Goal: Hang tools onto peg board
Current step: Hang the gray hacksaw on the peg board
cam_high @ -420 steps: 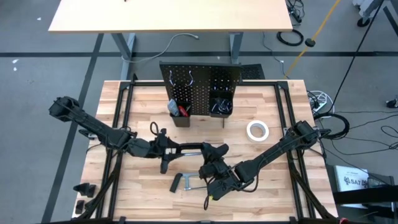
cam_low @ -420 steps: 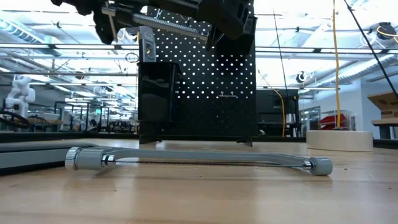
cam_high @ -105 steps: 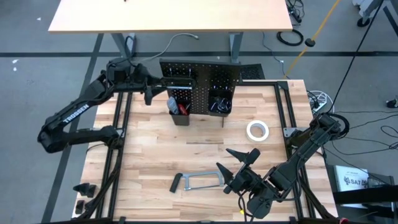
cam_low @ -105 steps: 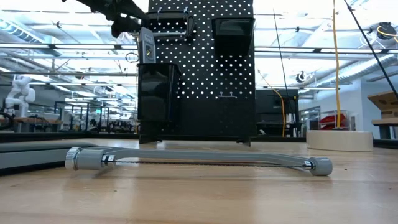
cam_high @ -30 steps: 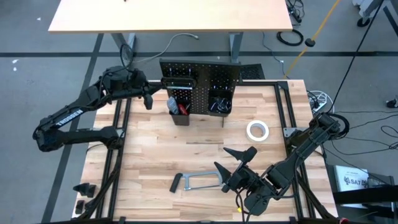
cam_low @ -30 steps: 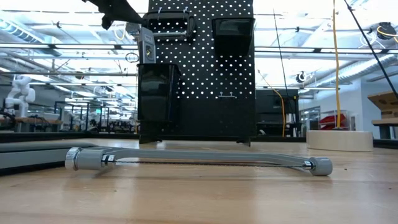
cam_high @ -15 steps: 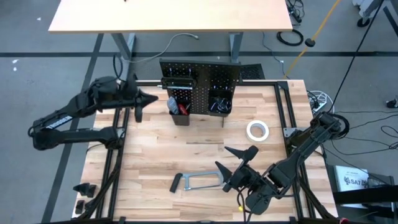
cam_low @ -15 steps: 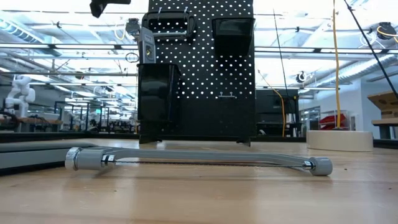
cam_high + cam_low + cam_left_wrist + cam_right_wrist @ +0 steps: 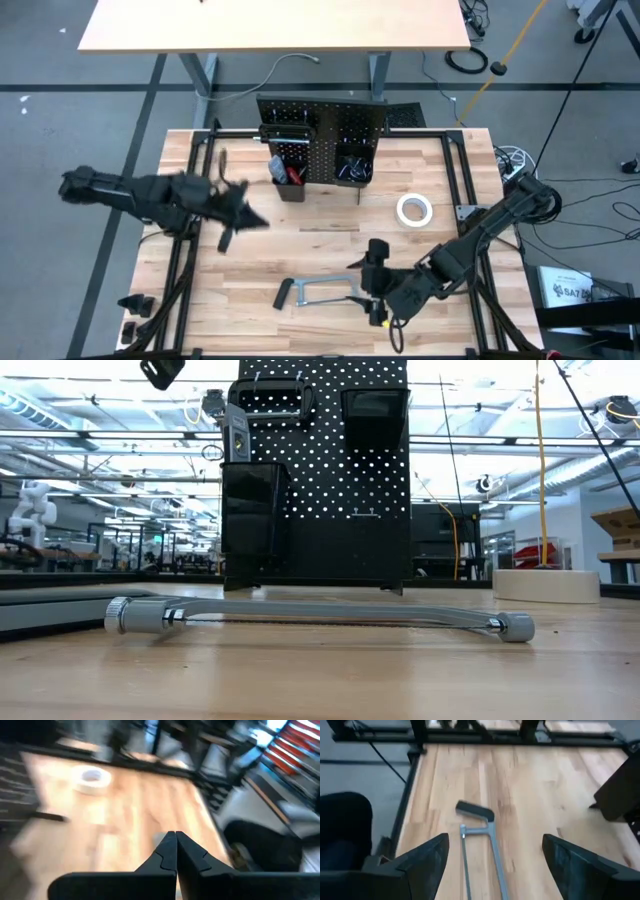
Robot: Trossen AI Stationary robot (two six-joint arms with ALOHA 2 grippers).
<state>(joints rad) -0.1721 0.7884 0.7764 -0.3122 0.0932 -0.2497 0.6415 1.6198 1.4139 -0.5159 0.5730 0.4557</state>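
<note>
Honestly, with the right tool (image 9: 377,262) spread wide by the grey hacksaw (image 9: 318,291) and the left tool (image 9: 240,222) pinched shut, empty, a crooked grab could skid the saw across the tabletop (image 9: 330,225).

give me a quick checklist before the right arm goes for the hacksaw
1. Right claw open: ok, its fingers stand wide apart in the right wrist view.
2. Right claw lined up with the hacksaw: ok, the frame lies between the fingers in that view.
3. Hacksaw free on the table: ok, it lies flat on the wood with nothing on top of it.
4. Left claw out of the way: ok, it is shut, empty and over the table's left part, apart from the hacksaw.
5. Free hook on the peg board for the hacksaw: cannot tell.
6. White tape roll clear of the path: ok, it lies well apart.
</note>
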